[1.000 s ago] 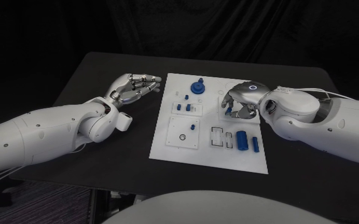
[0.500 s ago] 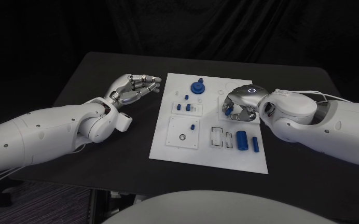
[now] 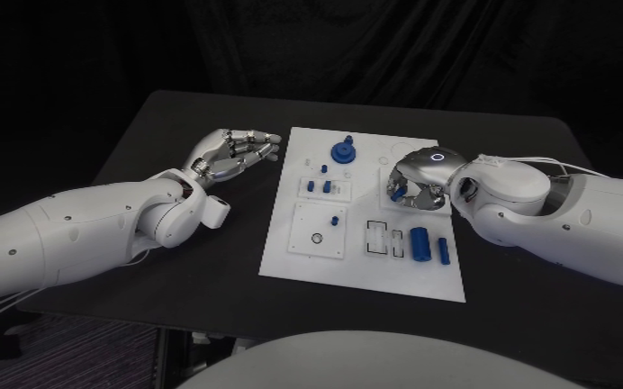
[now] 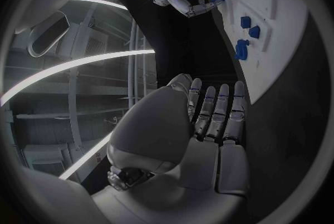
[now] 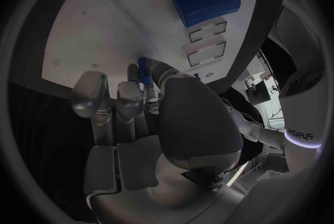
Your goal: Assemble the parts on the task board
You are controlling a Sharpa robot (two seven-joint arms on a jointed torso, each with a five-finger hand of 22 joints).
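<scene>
task board (image 3: 302, 258): white plate at the middle of the black table (image 3: 169, 128)
right hand (image 3: 417, 180): over the board's 3 o'clock edge, fingers curled down onto a small blue part (image 5: 143, 74); whether it grips the part I cannot tell
left hand (image 3: 234, 154): just off the board's 9 o'clock edge, turned on its side, fingers slightly curled, holding nothing
large blue cylinder (image 3: 420, 242): lying at the board's 4 o'clock
blue knob (image 3: 343, 150): standing near 12 o'clock
</scene>
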